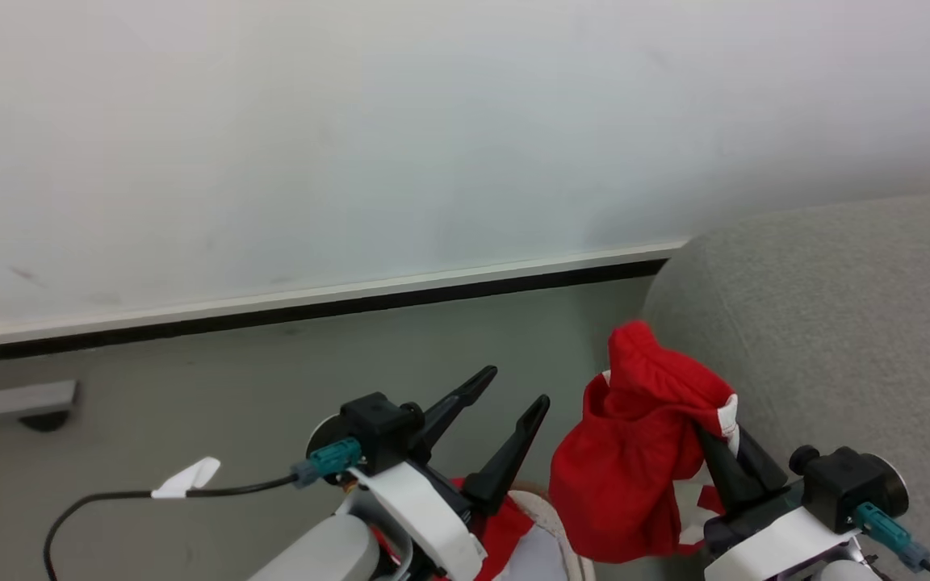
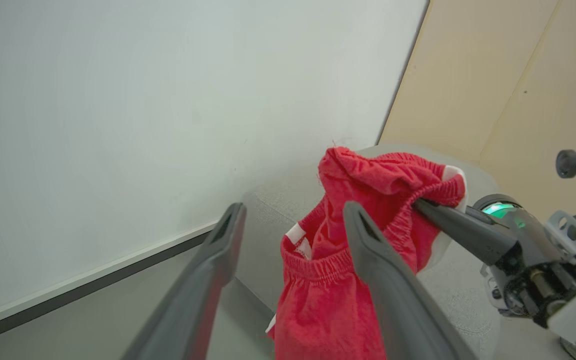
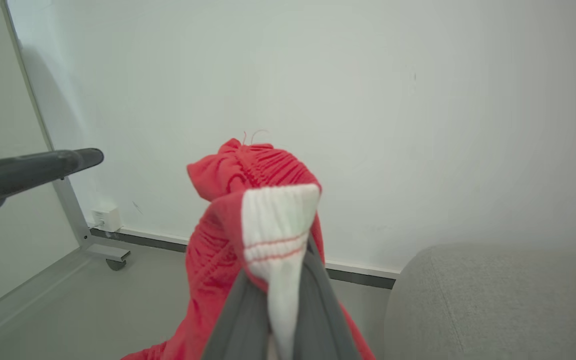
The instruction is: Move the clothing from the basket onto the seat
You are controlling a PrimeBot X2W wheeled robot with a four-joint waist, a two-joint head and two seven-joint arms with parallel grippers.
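My right gripper (image 1: 714, 445) is clamped tight on a red garment (image 1: 634, 452), the two fingers pinched together on a white ribbed band with thin red stripes (the trim, from the look of it). The fingertips are buried in the cloth. My left gripper (image 1: 517, 387) stands spread wide with nothing between its fingers, raised just left of the garment and apart from it. In the left wrist view the red cloth shows through the gap between them, further off.

The garment hangs in the air with its long axis close to upright. A bunched, gathered waistband forms a peak at the top, pointing up toward the pale wall (image 1: 433, 121). The loose body falls down and ends in a rounded fold at the bottom. The cloth drapes over and to the left of my right fingers.

It sits right at the rounded left edge of the grey seat (image 1: 836, 323), over the strip of floor (image 1: 271, 363) beside it. I cannot tell whether cloth and seat touch. Below my left gripper, the basket (image 1: 568, 537) shows a bit of curved rim, with more red clothing (image 1: 507, 532) lying in it on white lining. A black cable (image 1: 110, 499) with a white tag trails off my left wrist.
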